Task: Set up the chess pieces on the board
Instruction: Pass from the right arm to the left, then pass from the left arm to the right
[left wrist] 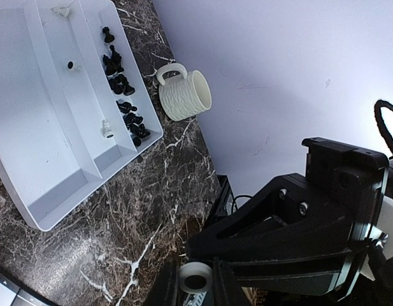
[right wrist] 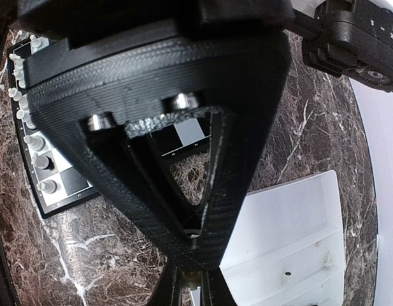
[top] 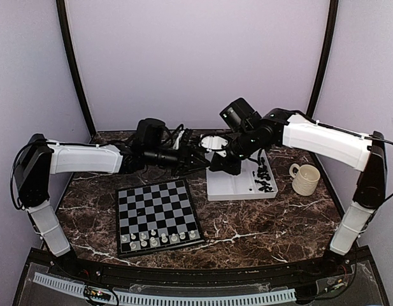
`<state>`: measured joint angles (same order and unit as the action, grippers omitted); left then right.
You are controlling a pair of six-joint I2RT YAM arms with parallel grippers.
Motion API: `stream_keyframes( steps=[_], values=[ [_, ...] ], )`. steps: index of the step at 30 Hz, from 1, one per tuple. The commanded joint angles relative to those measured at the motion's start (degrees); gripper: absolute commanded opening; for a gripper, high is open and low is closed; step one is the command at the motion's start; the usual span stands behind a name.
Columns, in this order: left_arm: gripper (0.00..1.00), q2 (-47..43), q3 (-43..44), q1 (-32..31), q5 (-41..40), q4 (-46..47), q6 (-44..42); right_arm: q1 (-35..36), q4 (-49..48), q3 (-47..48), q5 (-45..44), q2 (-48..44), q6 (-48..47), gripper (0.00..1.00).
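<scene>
**Desk:** Where are the chess pieces in this frame?

**Caption writer:** In two places. The white men stand along the near edge of the board, which lies flat on the table on the side of the left arm. The board's far rows are bare. The black men are bunched in the tray, in the compartment on the side of the mug. A few stray white ones sit in the channel beside them.

**Desk:** And the fingers?

**Caption writer:** Both pairs meet above the table, just behind the board's far right corner at the tray's left end. The right fingers are close together but not fully shut. Whether a chessman is nipped there is too small to tell. The left fingers sit just beside them. No view shows how wide they stand, or whether they hold anything.

**Desk:** Which way does the work lie from there?

**Caption writer:** The bunch of black men lies to the right of both pairs, at the tray's end toward the mug. The right arm, which reaches in over the tray, looks the nearer to it. The empty far ranks lie down and to the left of the fingers, on the left arm's side. The black men are packed close, and it cannot be told which stand upright and which lie over. A pick would probably have to come down on a single man at the edge of the bunch.
</scene>
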<state>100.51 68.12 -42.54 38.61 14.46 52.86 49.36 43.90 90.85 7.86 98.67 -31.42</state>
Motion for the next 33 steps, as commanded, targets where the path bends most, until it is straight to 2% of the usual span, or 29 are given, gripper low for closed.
stream_keyframes(
  steps=[1, 6, 9, 13, 15, 18, 27, 33],
  values=[
    [0.14, 0.0, -1.0, -0.5, 2.0, 3.1, 0.6, 0.6, -2.4, 1.6, 0.6, -2.0, 0.3, 0.09],
    [0.13, -2.3, -2.7, 0.0, 0.5, 6.7, -0.2, -2.3, -4.9, -0.9, 3.4, -4.9, 2.7, 0.32],
    [0.13, -4.0, -4.9, 0.1, -1.0, 14.0, -0.3, -8.8, -6.9, -1.4, 14.1, -7.1, 8.2, 0.4],
    [0.13, -6.0, -9.0, 0.1, -2.3, 26.9, 0.5, -18.1, -15.7, -6.8, 38.2, -8.8, 21.0, 0.42],
    [0.13, -6.5, -10.2, 0.1, -2.9, 31.1, 0.2, -20.0, -19.4, -9.7, 46.2, -7.9, 27.0, 0.42],
    [0.13, -6.4, -11.5, 0.0, -3.8, 36.1, 0.4, -20.8, -27.5, -13.5, 53.3, -6.6, 35.9, 0.45],
    [0.12, -4.3, -11.7, 0.0, -4.2, 39.8, 2.6, -20.8, -51.3, -19.9, 63.9, -2.9, 58.5, 0.49],
    [0.12, -3.1, -10.8, -0.1, -3.4, 39.5, 3.2, -20.7, -56.8, -21.3, 65.2, -2.6, 63.3, 0.49]
  ],
)
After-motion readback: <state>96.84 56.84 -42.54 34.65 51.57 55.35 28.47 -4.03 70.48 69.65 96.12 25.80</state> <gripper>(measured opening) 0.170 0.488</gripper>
